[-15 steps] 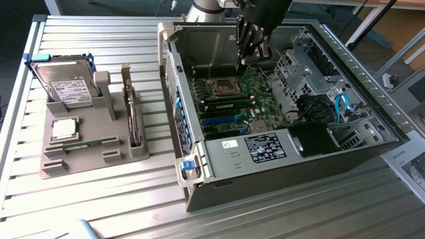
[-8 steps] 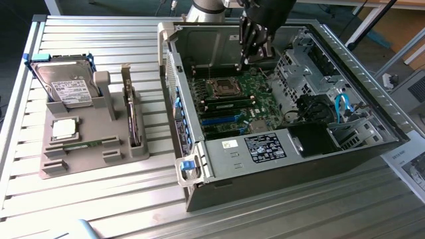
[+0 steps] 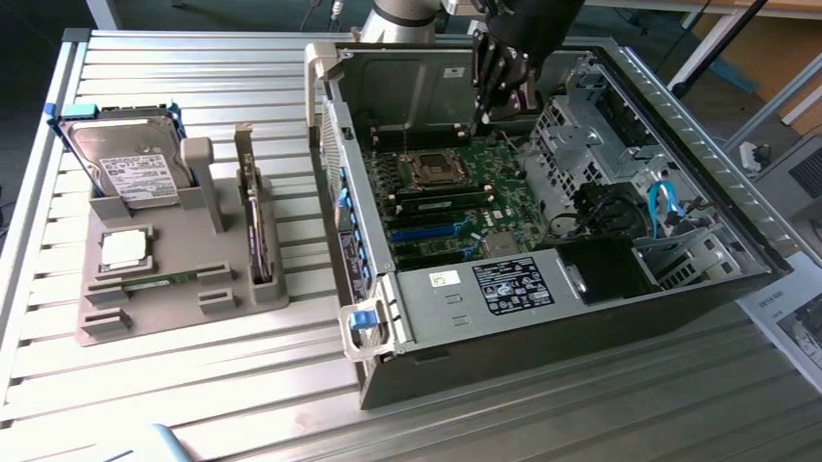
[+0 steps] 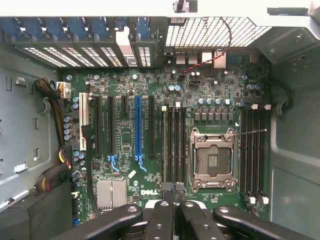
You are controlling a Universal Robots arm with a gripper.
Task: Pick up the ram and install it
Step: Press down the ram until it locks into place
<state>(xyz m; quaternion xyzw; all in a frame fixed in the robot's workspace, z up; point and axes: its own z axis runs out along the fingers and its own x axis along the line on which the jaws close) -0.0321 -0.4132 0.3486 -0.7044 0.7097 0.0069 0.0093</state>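
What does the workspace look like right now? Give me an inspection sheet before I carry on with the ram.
Surface: slatted metal table, carrying a gray holder and an open computer case.
Job's things: a thin green ram stick seems to lie flat in the holder; motherboard with memory slots exposed.
Clutter: hard drive and processor chip in the holder.
Pincer: pincer shut, inside the case above the memory slots; it holds nothing.
Cables: blue cables in the case; red and black wire near the rear grille.
Surroundings: printed sheet at the exterior view's right.
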